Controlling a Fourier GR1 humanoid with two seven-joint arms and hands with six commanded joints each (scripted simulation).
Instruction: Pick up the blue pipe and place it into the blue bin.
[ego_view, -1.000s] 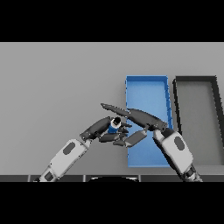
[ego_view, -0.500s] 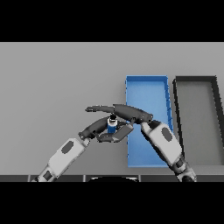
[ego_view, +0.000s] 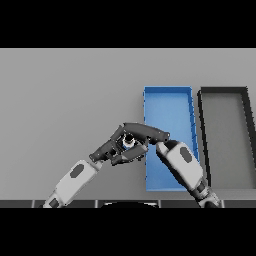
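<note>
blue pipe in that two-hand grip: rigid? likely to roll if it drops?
The short blue cylindrical pipe looks rigid, undeformed between the left robot hand and right robot hand. Being round, it would probably roll if dropped. Seemingly light for its size.

Both arms are built from smooth, rounded white shells with grey sections between them. The left forearm (ego_view: 75, 177) carries a dark oval inset on its upper face, and the right forearm (ego_view: 181, 162) bears a similar dark oval patch. Each arm narrows to a dark grey wrist. The left hand (ego_view: 107, 147) and the right hand (ego_view: 145, 131) are charcoal, nearly black, with slender segmented fingers; their surface seems matte, though detail is hard to make out.
</note>
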